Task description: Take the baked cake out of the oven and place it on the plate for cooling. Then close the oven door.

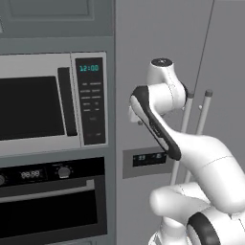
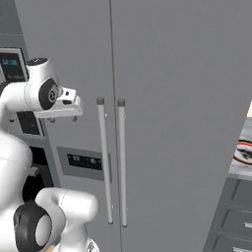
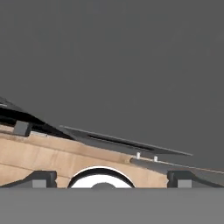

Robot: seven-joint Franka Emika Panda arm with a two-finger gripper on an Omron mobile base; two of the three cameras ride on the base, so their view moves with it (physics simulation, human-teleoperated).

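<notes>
Oven (image 1: 50,201) sits at the lower left of the left base view, under the silver-framed microwave (image 1: 52,103), with its knobs and small display above the oven door (image 1: 48,210). That door stands upright and closed, its silver bar handle (image 1: 48,192) running across the top; the glass is dark, so whatever is inside is hidden, and the cake cannot be made out.

Right base view looks at the tall grey cabinet doors (image 2: 162,98) with two long vertical handles (image 2: 113,162), and at its right edge a plate (image 2: 243,152), cut off by the frame.

Hand view has the gripper (image 3: 111,179) with its two dark fingertips (image 3: 41,178) far apart, wide open and holding nothing. Beyond them lies a wooden floor and dark angled shapes too unclear to name.
</notes>
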